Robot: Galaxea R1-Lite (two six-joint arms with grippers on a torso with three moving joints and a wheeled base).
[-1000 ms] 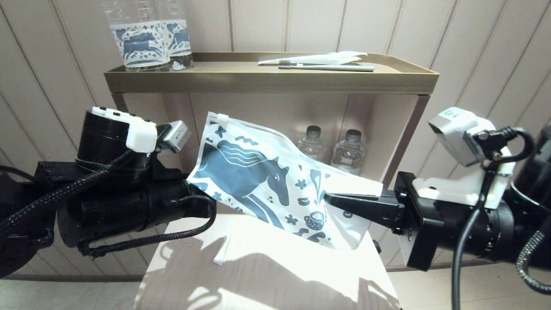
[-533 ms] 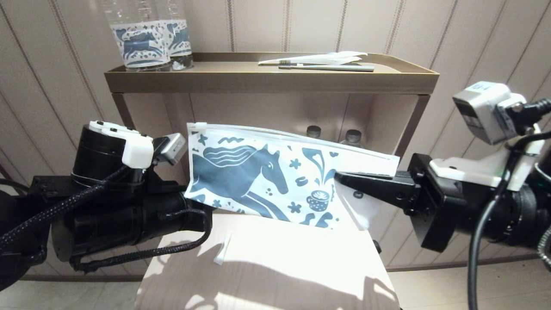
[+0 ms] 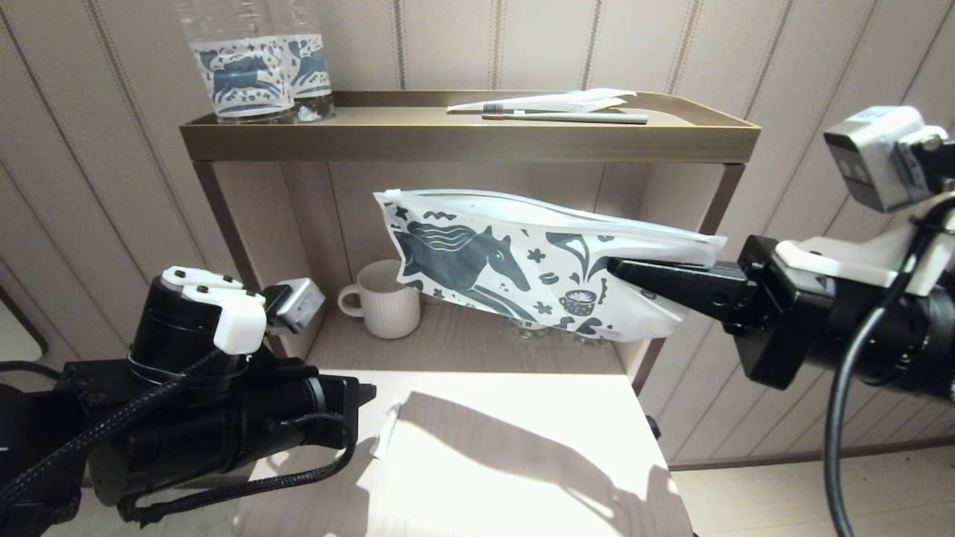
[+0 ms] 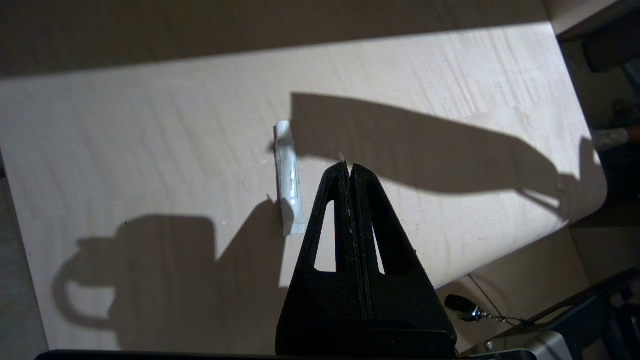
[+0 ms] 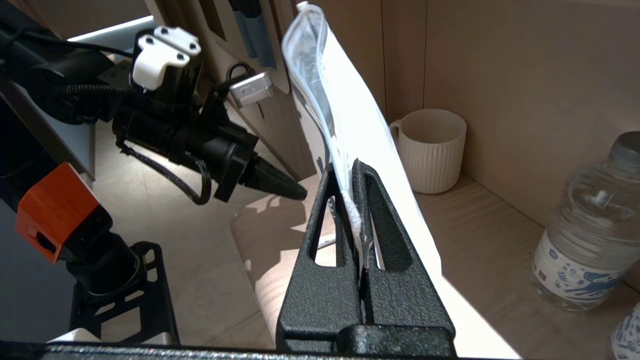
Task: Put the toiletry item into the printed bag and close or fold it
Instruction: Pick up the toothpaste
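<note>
Right gripper (image 3: 623, 270) clamps one end of the printed bag (image 3: 522, 261), held level in the air before the shelf (image 3: 470, 138). Left gripper (image 4: 348, 170) is pinched empty over the table (image 3: 522, 462). Judged step: bag lifted, unfilled. Next: fetch the small white tube from the table.

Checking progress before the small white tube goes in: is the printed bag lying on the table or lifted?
Lifted. The right hand is shut on one end of the printed bag, holding it above the table.

Printed bag (image 5: 350, 115) between clamped fingers (image 5: 332, 210)
</note>
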